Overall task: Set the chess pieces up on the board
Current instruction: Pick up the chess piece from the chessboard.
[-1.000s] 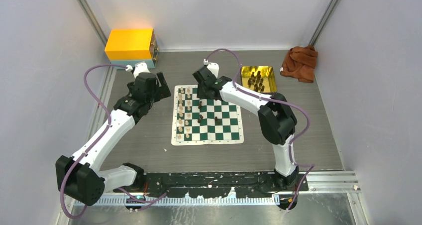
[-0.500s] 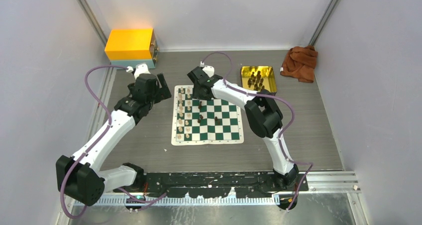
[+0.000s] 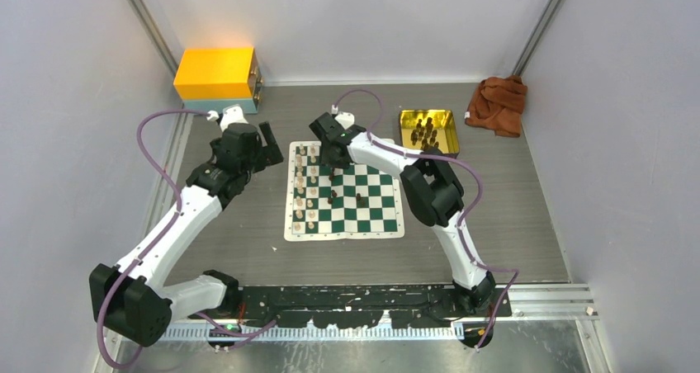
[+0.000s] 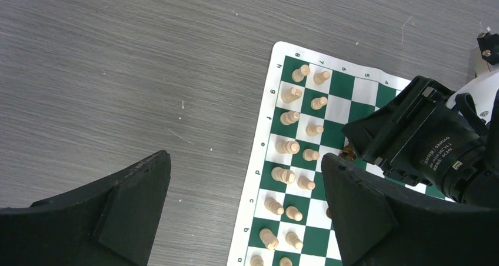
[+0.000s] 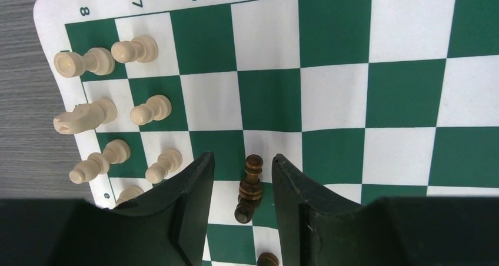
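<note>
From above, the left arm reaches up and across from its base at the near left, its wrist over bare tabletop (image 3: pixel 248 224) left of the board (image 3: pixel 373 210). The left end effector (image 3: pixel 266 142) has its jaws wide apart and grips nothing. The right arm folds at the elbow over the board's right edge and stretches left, so the right end effector (image 3: pixel 333 160) hangs over the board's far-left part. Cream pieces (image 3: pixel 307 187) fill two columns on the board's left side; a few dark pieces (image 3: pixel 332 196) stand nearer the middle. More dark pieces (image 3: pixel 425 134) sit in the gold tray (image 3: pixel 428 112) at the far right.

In the left wrist view, the left end effector (image 4: pixel 245 162) is spread fully, empty, one finger (image 4: pixel 117 219) over tabletop and the other over the board (image 4: pixel 341 86). The cream pieces (image 4: pixel 288 145) lie between and beyond the fingers, well below them. The right arm's wrist (image 4: pixel 429 142) covers squares to the right.

In the right wrist view, the right end effector (image 5: pixel 241 160) points down at the board (image 5: pixel 335 95), its fingers (image 5: pixel 194 201) parted. A dark piece (image 5: pixel 250 186) stands between them, with a gap visible on each side, so it is not gripped. Cream pieces (image 5: pixel 94 116) stand to the left.
</note>
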Tool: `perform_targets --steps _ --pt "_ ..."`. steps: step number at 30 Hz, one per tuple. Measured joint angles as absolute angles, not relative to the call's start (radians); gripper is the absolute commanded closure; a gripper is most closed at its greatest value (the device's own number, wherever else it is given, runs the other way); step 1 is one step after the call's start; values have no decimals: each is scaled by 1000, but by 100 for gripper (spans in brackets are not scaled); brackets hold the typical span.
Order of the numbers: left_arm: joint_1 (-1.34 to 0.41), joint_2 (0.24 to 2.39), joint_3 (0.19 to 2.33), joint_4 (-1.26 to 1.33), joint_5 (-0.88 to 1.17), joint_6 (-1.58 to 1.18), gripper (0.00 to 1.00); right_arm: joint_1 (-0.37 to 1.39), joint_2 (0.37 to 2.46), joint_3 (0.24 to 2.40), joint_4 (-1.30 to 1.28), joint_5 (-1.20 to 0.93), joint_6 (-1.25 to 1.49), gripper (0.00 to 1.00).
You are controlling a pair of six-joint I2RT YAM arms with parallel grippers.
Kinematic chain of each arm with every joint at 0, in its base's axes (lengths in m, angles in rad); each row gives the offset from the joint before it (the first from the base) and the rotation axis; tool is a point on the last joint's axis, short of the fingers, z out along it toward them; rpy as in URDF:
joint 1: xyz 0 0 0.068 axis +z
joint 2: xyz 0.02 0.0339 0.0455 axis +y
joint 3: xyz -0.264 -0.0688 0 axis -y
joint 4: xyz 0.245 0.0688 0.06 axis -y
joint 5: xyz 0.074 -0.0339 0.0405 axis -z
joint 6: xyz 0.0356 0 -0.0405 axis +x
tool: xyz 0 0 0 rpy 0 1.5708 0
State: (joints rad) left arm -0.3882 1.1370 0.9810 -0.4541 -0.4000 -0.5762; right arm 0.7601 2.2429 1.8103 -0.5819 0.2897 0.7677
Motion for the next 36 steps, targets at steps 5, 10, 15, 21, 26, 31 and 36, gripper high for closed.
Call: perform_targets --steps 5,10,15,21,26,31,36 --pt "-388 1136 976 -455 -394 -577 1 760 2257 1814 -584 290 768 53" --pt "-388 1136 974 -455 -391 -577 1 760 2277 1822 -585 289 767 55" --pt "-388 1137 973 -455 -389 -577 1 760 2285 1829 -587 290 767 67" --pt "-388 1137 970 -455 -388 -577 1 759 2291 1835 -591 289 767 72" --pt "-388 1137 970 -455 -381 -577 1 757 2291 1835 -595 290 764 87" --pt "-388 1137 965 -455 -379 -579 1 757 2291 1834 -595 290 759 99" --pt "-388 1142 960 -455 -374 -590 1 757 2291 1834 -594 292 746 99"
